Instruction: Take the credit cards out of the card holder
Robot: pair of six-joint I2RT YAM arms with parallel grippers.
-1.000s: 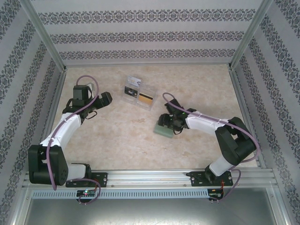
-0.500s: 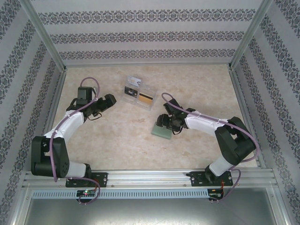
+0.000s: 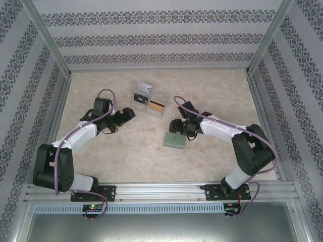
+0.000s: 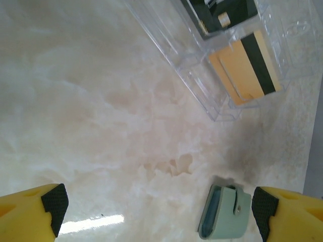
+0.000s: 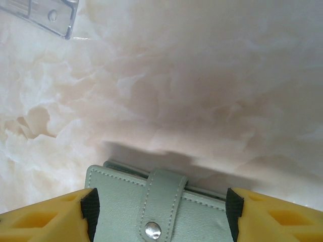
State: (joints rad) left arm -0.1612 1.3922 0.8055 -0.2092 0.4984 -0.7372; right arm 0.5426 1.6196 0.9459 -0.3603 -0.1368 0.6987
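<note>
Top view: card holder (image 3: pixel 175 140) right of centre, nearer than clear box (image 3: pixel 150 101); right gripper (image 3: pixel 176 126) on it, left gripper (image 3: pixel 128 115) farther off.
Left wrist: jaws spread wide, empty; holder low right, lengthwise away.
Right wrist: jaws clamped on holder's two sides, snap tab (image 5: pixel 159 201) centred between.
Change: left arm swung in toward holder.

Bright, even, diffuse light covers the tabletop (image 3: pixel 146 151) in the top view, and shadows there are faint. The left wrist view looks slightly washed out, with a small white glare streak (image 4: pixel 101 220) on the tabletop. In the right wrist view a soft grey shadow (image 5: pixel 151 151) lies just beyond the card holder (image 5: pixel 166 212).
</note>
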